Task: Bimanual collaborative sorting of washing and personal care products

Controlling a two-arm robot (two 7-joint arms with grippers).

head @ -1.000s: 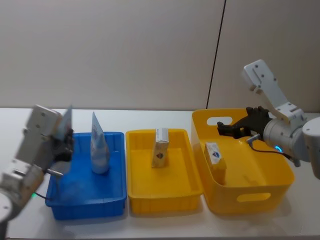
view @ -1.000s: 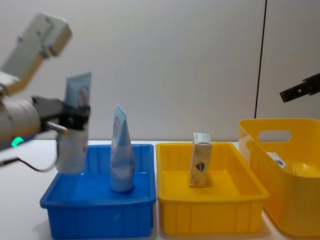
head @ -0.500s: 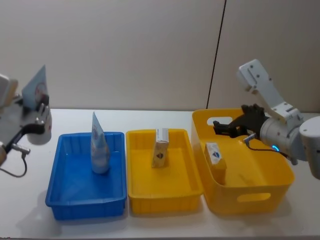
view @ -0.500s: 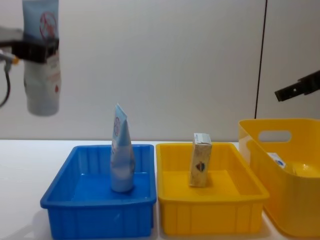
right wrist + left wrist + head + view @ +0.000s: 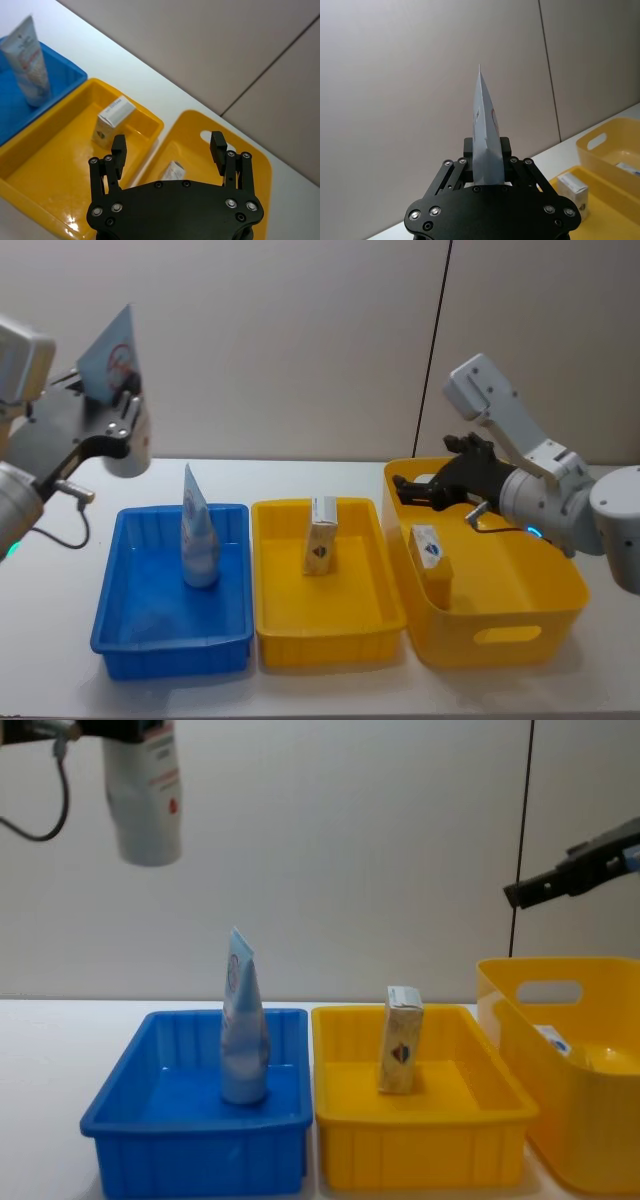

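mid-sort, by the look of it: carrying step for the left arm, reaching step for the right.

left gripper (image 5: 115,412) raised high above the far left corner of the blue tray (image 5: 170,660), fingers clamped on a pale tube (image 5: 108,365), cap end down, flat crimped end up. well clear of the tray, touching nothing else.

second tube (image 5: 198,540) standing upright on its cap inside the blue tray, toward the far right side. one cream carton (image 5: 321,537) upright in the yellow tray (image 5: 330,645), near the far edge. another carton (image 5: 430,552) in the yellow basket (image 5: 500,640), close by the left wall, leaning somewhat.

right gripper (image 5: 410,487) poised over the far left corner of the basket, fingers (image 5: 118,147) spread apart, empty, above the carton and not touching it.

likely next for the left: carry the held tube, still high, rightward toward the right gripper. likely next for the right: move left, open and still raised, away from the basket carton toward the held tube. a judgement only.

labels: round red mark on the held tube, seen from the left wrist too (image 5: 485,145); small dark blue emblem on each carton. faint red print on the tube body from the chest (image 5: 145,805), too small to read. no legible brand name anywhere.
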